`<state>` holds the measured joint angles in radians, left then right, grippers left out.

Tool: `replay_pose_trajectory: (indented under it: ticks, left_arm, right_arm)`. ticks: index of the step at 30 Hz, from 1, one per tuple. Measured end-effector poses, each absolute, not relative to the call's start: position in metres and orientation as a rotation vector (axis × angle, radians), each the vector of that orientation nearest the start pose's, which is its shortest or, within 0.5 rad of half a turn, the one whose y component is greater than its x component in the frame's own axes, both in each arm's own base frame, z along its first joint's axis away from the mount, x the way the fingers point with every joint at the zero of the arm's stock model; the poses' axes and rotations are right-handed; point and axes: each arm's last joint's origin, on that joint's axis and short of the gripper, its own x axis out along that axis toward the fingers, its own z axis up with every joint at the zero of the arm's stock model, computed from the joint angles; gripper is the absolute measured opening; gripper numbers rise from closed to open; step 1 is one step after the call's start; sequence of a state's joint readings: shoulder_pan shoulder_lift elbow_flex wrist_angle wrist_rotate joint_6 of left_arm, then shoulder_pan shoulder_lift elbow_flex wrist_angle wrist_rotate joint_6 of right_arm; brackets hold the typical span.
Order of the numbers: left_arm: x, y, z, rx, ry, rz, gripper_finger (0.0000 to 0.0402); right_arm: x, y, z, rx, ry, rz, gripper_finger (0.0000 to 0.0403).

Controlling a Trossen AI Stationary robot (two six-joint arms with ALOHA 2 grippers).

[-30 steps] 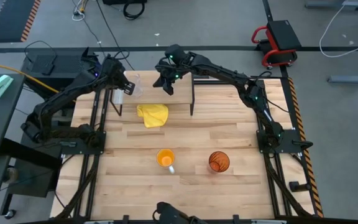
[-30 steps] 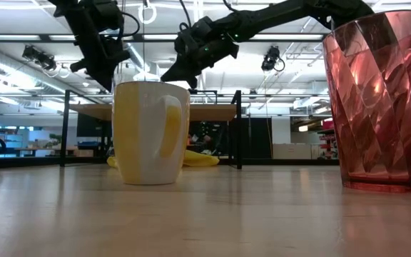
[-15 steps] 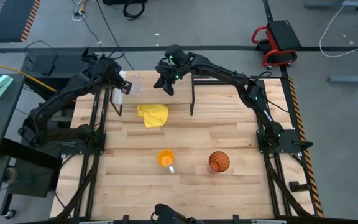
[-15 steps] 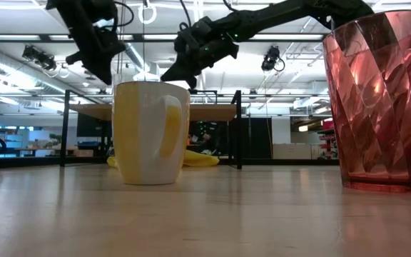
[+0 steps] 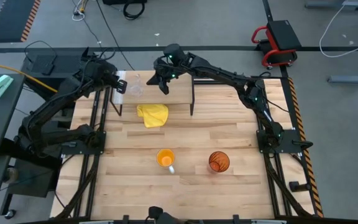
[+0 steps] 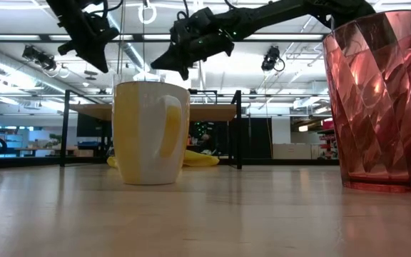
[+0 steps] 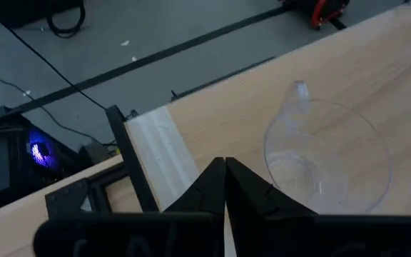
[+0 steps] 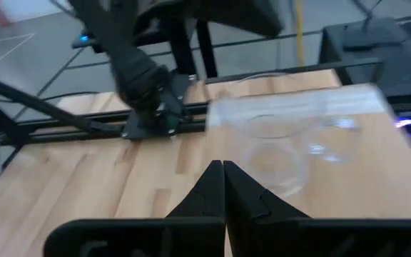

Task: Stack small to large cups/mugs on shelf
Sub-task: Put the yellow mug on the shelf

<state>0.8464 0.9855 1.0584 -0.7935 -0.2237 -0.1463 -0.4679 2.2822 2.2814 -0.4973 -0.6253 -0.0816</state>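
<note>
The small clear glass (image 5: 134,86) stands upright on its base on the left end of the low wood shelf (image 5: 179,93), beside the whitish strip (image 7: 159,150). It also shows in the left wrist view (image 7: 327,157) and the right wrist view (image 8: 273,153). My left gripper (image 5: 114,81) is shut and empty, above the shelf's left end, just left of the glass. My right gripper (image 5: 161,79) is shut and empty, above the shelf, right of the glass. The orange mug (image 5: 165,158) and the amber tumbler (image 5: 219,161) stand on the tabletop near the front.
A yellow cloth (image 5: 153,114) lies on the table against the shelf's near side. In the low view the mug (image 6: 150,132) and tumbler (image 6: 377,100) stand close in front, the shelf (image 6: 205,113) behind them. Bare planks lie between the cloth and the mug.
My left gripper has drawn away from the glass, up and toward the table's left edge. My right gripper has risen a little and shifted toward the far edge and the glass. The glass has stayed on the shelf.
</note>
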Motion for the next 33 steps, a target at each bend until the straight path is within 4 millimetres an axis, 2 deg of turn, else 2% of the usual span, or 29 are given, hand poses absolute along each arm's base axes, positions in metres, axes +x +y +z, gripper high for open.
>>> replay_pose_trajectory:
  ticks: [6,12,18,26,30,33]
  left_arm:
    - [0.125,0.135,0.336,-0.368,0.672,1.026,0.0023]
    - [0.133,0.125,0.334,-0.352,0.706,0.962,0.0019]
    - [0.139,0.118,0.334,-0.355,0.702,0.921,0.0013]
    - [0.147,0.108,0.334,-0.346,0.698,0.862,0.0027]
    - [0.152,0.101,0.334,-0.334,0.702,0.821,0.0029]
    - [0.156,0.094,0.333,-0.33,0.71,0.786,0.0025]
  right_arm:
    - [0.461,-0.211,0.31,0.213,0.557,0.192,0.0001]
    - [0.449,-0.209,0.317,0.225,0.621,0.188,0.0003]
    - [0.44,-0.205,0.309,0.241,0.733,0.209,0.0003]
    - [0.431,-0.2,0.304,0.286,0.839,0.216,0.0004]
    - [0.422,-0.189,0.313,0.305,0.898,0.22,0.0004]
    - [0.413,-0.172,0.33,0.286,0.914,0.239,0.0004]
